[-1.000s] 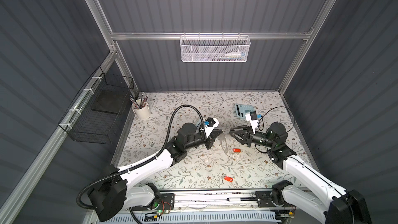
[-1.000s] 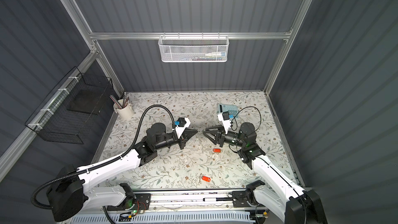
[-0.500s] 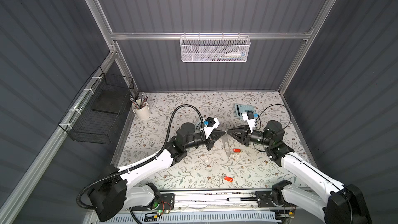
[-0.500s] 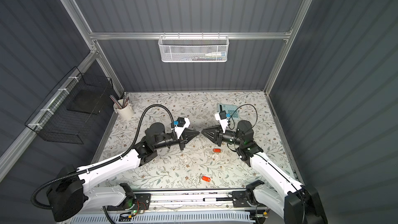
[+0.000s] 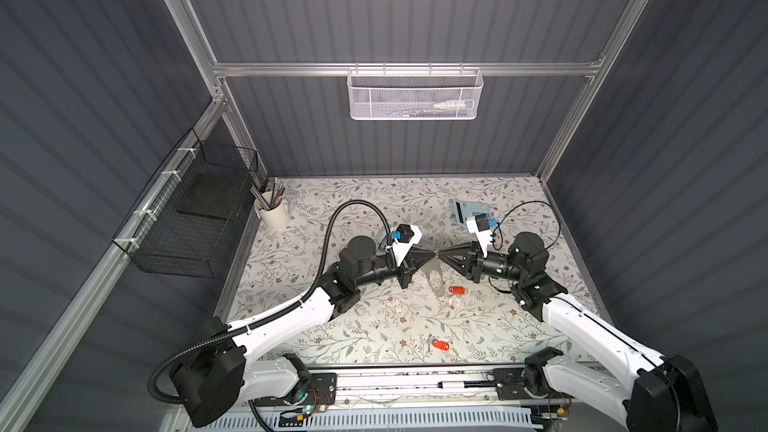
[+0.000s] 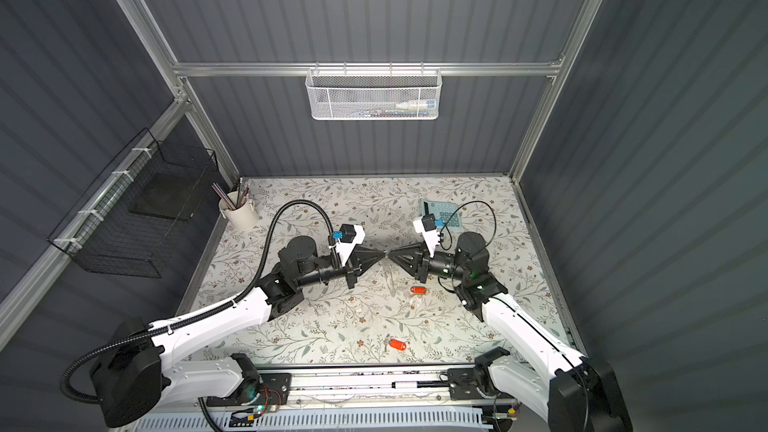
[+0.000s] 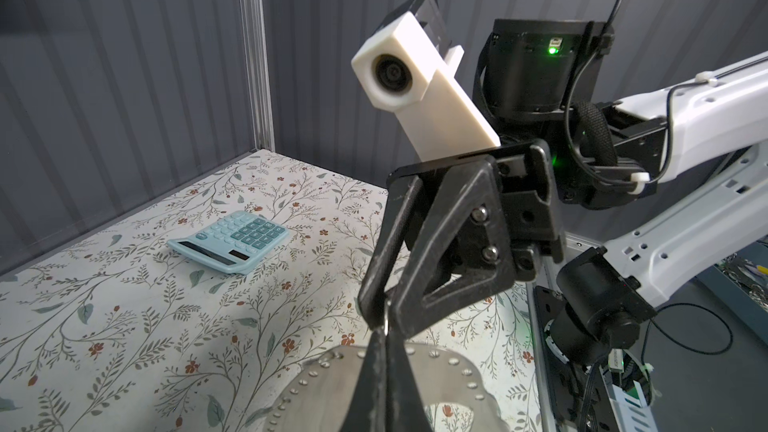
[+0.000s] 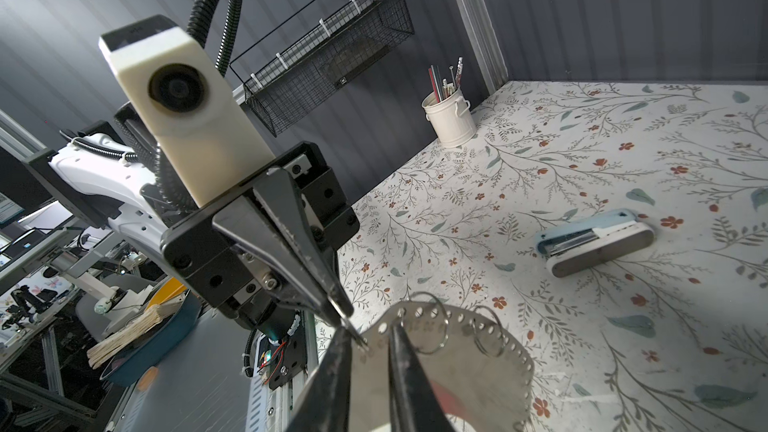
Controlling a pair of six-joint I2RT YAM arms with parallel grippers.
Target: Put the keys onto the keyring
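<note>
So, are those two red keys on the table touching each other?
Apart. Both top views show patterned table between the farther key and the nearer key.

A pale blue calculator (image 7: 230, 241) lies flat on the floral desk (image 5: 374, 326), well apart from a stapler (image 8: 594, 243). A white cup (image 5: 272, 214) of pencils stands near a black wire basket (image 5: 195, 218). A white mesh basket (image 5: 415, 95) holds perhaps a tube.
</note>
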